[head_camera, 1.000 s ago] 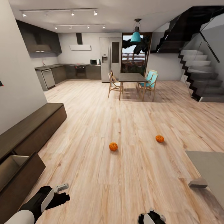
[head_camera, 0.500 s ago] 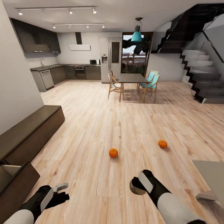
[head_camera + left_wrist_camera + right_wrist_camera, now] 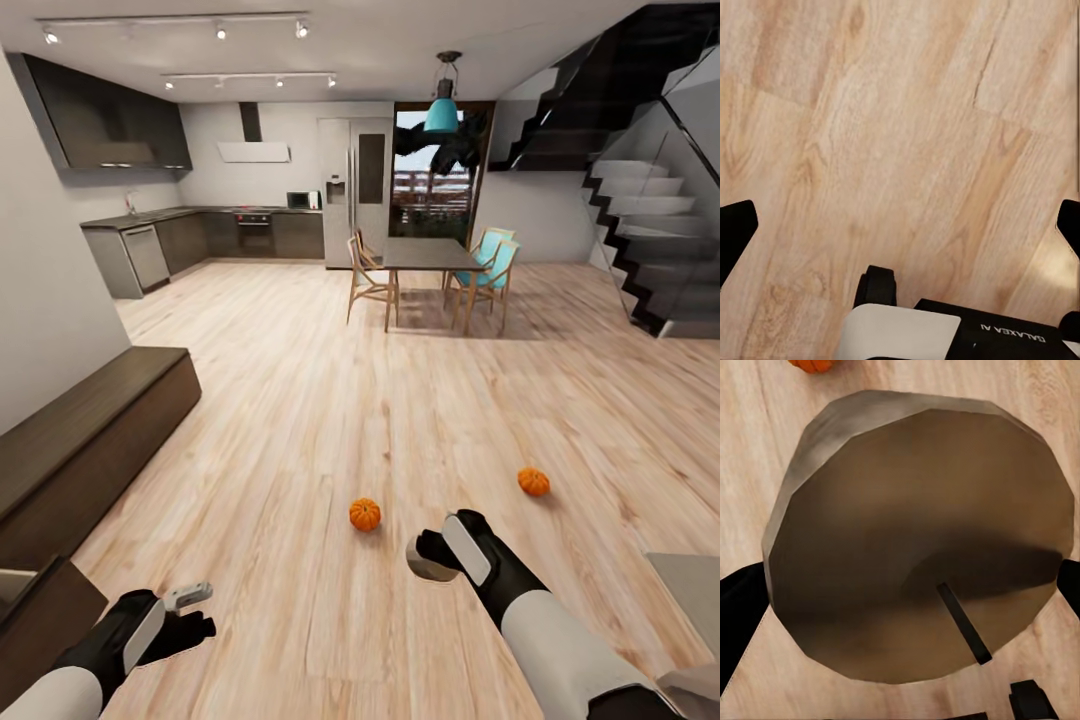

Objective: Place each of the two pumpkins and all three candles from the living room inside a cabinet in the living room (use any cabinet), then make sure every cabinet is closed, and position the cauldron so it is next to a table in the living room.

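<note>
Two orange pumpkins [image 3: 365, 514] [image 3: 533, 482] lie apart on the plank floor ahead of me. My right gripper [image 3: 432, 560] hangs just short of the nearer pumpkin, shut on an olive-grey candle [image 3: 915, 547] whose dark wick shows in the right wrist view. The edge of a pumpkin [image 3: 814, 364] peeks past the candle there. My left gripper [image 3: 193, 612] is open and empty low over bare floor [image 3: 900, 150]. The long dark-brown cabinet [image 3: 90, 440] runs along the left wall, with one drawer [image 3: 40, 605] pulled open at the near end. The cauldron is out of view.
A corner of the grey low table [image 3: 690, 585] shows at the lower right. Far ahead stand a dining table with chairs [image 3: 430, 260], the kitchen units [image 3: 200, 235] and a staircase [image 3: 640, 230]. Wide open floor lies between.
The right arm has come up into view with the candle held in its gripper. The whole picture has shifted, so the camera moved; the pumpkins lie where they were.
</note>
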`<state>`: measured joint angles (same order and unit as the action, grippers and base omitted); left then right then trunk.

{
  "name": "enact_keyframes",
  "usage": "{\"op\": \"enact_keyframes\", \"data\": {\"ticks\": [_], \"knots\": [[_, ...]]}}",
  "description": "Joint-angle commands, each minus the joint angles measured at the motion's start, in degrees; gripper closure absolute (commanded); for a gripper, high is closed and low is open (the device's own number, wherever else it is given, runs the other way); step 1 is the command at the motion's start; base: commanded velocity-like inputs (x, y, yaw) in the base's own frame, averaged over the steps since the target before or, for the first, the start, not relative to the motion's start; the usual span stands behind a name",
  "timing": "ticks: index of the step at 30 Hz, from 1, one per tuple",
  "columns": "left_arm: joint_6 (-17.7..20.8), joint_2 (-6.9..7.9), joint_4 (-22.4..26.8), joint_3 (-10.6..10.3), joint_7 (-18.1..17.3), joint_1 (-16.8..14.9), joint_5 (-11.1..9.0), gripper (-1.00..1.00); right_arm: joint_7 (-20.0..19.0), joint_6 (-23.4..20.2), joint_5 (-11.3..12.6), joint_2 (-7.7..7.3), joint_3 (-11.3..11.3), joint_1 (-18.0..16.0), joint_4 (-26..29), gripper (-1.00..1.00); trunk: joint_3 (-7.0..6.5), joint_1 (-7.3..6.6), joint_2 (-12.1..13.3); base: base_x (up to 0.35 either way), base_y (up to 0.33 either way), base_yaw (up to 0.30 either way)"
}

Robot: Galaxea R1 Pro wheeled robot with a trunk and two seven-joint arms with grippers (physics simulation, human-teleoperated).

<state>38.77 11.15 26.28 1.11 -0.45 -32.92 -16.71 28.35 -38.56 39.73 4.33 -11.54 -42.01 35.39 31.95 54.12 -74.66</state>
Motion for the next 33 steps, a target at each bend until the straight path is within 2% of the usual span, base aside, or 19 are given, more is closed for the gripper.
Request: {"op": "enact_keyframes", "data": {"ticks": [1,9,17,25,28,33], "knots": [[0.0,-0.03,0.0,0.0,0.0,0.0,0.0,-1.00,0.0,0.0,0.0,-0.01,0.0,0.0,0.0,1.00,0.00,0.00,0.0,0.332,0.000,0.000],[0.0,-0.08,0.0,0.0,0.0,0.0,0.0,-1.00,0.0,0.1,0.1,0.28,0.2,0.0,0.1,1.00,0.00,0.00,0.0,0.332,0.000,0.019],[0.0,-0.16,0.0,0.0,-0.1,0.0,0.0,-1.00,0.2,-0.1,0.2,0.65,-0.3,0.0,0.1,1.00,0.00,0.00,0.0,0.301,-0.008,0.245],[0.0,-0.16,0.0,0.0,-0.1,0.0,-0.1,-1.00,0.3,-0.3,-0.3,1.22,-0.5,0.0,0.1,1.00,0.00,0.00,0.0,0.040,-0.008,0.285],[0.0,-0.17,0.0,0.0,-0.1,0.0,-0.1,-1.00,0.3,-0.3,-0.5,1.90,-0.6,0.0,0.1,1.00,0.00,0.00,0.0,0.056,-0.185,0.286],[0.0,-0.07,0.0,0.0,-0.1,0.0,-0.1,-1.00,0.3,-0.4,-0.5,2.06,-0.6,0.0,0.1,1.00,0.00,0.00,0.0,0.088,-0.197,0.286]]}}
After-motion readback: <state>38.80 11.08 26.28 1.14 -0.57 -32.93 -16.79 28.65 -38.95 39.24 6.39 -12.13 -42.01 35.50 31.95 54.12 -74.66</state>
